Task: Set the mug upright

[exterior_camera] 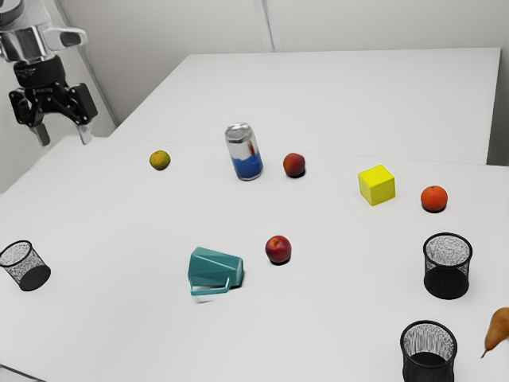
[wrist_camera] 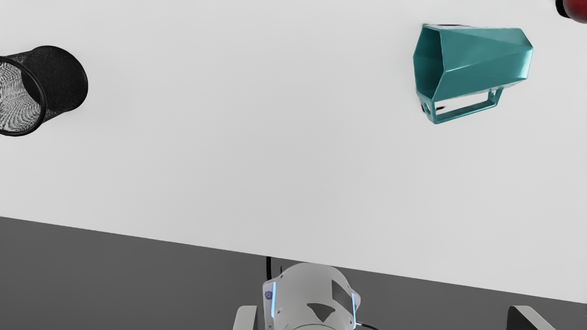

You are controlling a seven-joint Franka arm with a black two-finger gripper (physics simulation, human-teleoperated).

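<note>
Had the black two-finger claw (exterior_camera: 62, 138) up in the air, above the level of the smooth white table (exterior_camera: 127, 334) and well apart from everything resting there. Had both fingers (wrist_camera: 245, 318) spread wide, with a broad gap between, and held nothing in that gap.

Found the teal, faceted, hard-surfaced mug (exterior_camera: 215, 269) lower than the claw and beyond it toward the exterior view's right. Saw it lying on its side, with the open mouth turned toward the round black wire-mesh cup (wrist_camera: 59, 78), the base turned the other way, and the angular teal handle (wrist_camera: 467, 112) out along one flank. Saw no contact between claw and mug.

Farther from the claw, just past the mug's base, saw the round dark-red apple (exterior_camera: 278, 250), near the mug but not touching it. Farther still, made out the bright yellow cube (exterior_camera: 377, 185).

Judged the goal unmet: lacked the one result called for, a mug standing on its base. Counted as left to do, by that pose, the reach down from the claw's height, a firm hold, a turn to bring the mouth up, a steady set-down and a release.
</note>
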